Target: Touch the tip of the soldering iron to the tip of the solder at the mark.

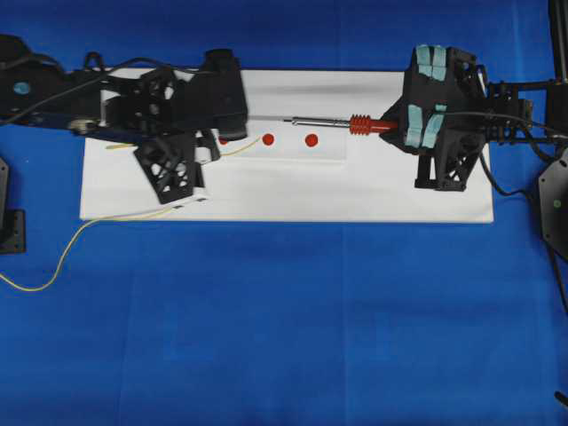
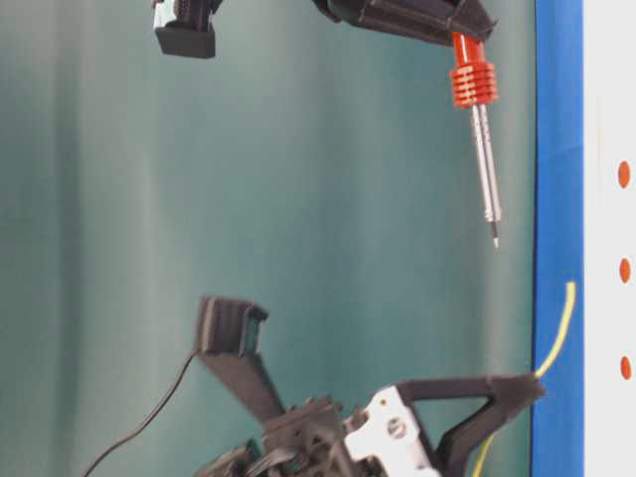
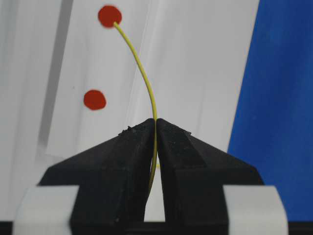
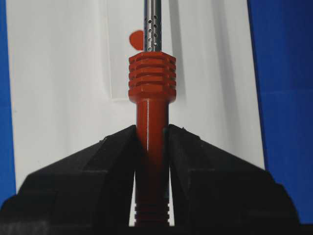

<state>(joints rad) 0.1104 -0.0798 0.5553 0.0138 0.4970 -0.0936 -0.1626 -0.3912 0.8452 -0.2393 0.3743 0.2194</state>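
Two black grippers are seen clamped: the left gripper (image 3: 155,128) on thin yellow solder wire (image 3: 142,71), its tip held in the air near a red dot (image 3: 109,15) upper left; the right gripper (image 4: 152,134) on the orange-handled, silver-shafted soldering iron (image 2: 484,159), held raised upper right. Lowering its point onto that tip is judged next.

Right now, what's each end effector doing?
Left end effector: closed on the solder.
Right end effector: closed on the soldering iron.
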